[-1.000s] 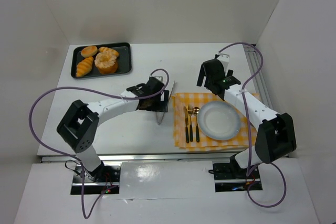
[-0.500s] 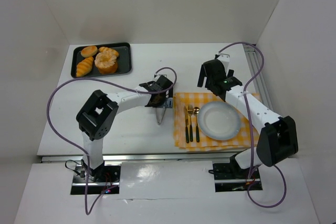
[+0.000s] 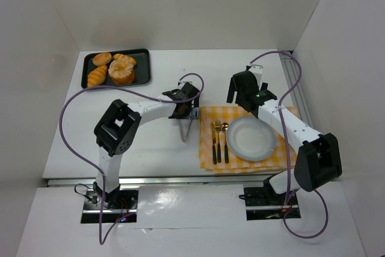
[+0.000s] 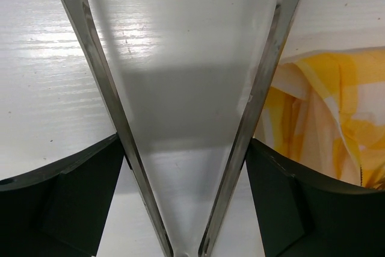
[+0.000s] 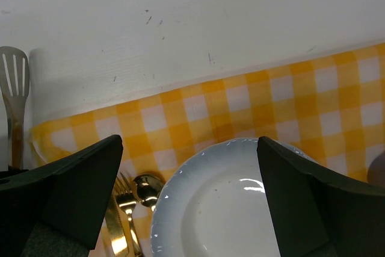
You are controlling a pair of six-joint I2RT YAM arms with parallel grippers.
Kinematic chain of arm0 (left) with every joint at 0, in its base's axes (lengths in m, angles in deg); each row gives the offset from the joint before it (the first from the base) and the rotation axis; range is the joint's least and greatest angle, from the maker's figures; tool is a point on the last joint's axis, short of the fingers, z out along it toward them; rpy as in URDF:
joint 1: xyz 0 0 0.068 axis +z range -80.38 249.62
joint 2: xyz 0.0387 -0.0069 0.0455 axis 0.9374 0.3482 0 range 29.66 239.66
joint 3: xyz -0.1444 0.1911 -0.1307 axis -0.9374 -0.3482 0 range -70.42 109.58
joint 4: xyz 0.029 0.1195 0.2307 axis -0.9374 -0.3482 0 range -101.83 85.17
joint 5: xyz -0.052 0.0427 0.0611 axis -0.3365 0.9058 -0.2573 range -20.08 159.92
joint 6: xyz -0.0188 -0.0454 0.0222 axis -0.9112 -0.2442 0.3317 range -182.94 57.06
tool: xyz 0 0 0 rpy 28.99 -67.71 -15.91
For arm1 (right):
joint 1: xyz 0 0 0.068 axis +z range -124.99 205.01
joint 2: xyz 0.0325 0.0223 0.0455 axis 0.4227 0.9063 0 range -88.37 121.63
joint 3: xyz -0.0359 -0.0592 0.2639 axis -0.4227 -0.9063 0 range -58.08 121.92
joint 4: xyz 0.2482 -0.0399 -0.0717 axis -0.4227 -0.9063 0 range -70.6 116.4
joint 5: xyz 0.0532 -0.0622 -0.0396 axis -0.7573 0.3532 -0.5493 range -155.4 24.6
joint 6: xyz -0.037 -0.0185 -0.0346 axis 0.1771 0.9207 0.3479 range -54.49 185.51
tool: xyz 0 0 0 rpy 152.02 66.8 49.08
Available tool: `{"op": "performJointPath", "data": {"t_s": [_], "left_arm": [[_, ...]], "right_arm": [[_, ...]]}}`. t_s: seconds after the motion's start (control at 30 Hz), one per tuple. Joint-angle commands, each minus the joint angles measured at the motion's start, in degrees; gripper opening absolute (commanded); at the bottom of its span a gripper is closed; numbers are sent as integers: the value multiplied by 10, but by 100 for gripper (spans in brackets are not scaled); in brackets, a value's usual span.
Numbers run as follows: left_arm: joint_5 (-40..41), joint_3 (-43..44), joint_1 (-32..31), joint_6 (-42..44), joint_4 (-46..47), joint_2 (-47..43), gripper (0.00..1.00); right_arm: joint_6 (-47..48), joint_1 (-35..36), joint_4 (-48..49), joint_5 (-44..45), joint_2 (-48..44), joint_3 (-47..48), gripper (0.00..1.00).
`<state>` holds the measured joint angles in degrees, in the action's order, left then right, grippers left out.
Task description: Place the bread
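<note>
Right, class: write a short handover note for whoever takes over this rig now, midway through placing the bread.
Left gripper: open, fingers either side of the tongs, which are spread, not squeezed.
Right gripper: open, empty, near the plate's far side.
Bread: on the tray, far left, among smaller rolls. Plate is bare.
Done: nothing placed.
Left to do: grip tongs, fetch bread, set it on plate.

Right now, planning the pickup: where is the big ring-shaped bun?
In the top view, the ring-shaped bun sits mid-tray on the dark tray at the far-left corner of the table, with striped rolls on its left and behind it.
</note>
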<state>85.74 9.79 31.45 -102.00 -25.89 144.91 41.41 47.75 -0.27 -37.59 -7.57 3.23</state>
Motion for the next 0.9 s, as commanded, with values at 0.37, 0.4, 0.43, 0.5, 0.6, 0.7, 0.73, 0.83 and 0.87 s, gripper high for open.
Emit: {"op": "performJointPath", "data": {"t_s": [0.37, 0.4, 0.43, 0.5, 0.6, 0.7, 0.73, 0.83, 0.87], "left_arm": [[34, -42, -9, -14, -21, -21, 60], [34, -42, -9, -14, -21, -28, 58], [50, -42, -9, -6, -28, -37, 53], [57, -42, -9, 0, -42, -50, 48], [69, -42, -9, 32, -42, -91, 24], [74, -26, 4, 58, -68, -127, 13], [67, -21, 4, 65, -76, -135, 13], [72, -1, 21, 90, -109, -167, 13], [63, 15, 30, 119, -118, -172, 13]], "right_arm": [[1, 5, 13, 2, 17, -7, 100], [1, 5, 13, -3, 17, -7, 100], [1, 5, 20, -3, 17, -7, 100], [1, 5, 25, -3, 17, -7, 100], [-5, 5, 11, 3, 29, -1, 100], [-5, 5, 4, 16, 29, 13, 100], [-5, 5, 4, 16, 29, 13, 100], [-5, 5, 4, 11, 6, 13, 100], [-5, 5, 4, 11, -2, 13, 100]]}}
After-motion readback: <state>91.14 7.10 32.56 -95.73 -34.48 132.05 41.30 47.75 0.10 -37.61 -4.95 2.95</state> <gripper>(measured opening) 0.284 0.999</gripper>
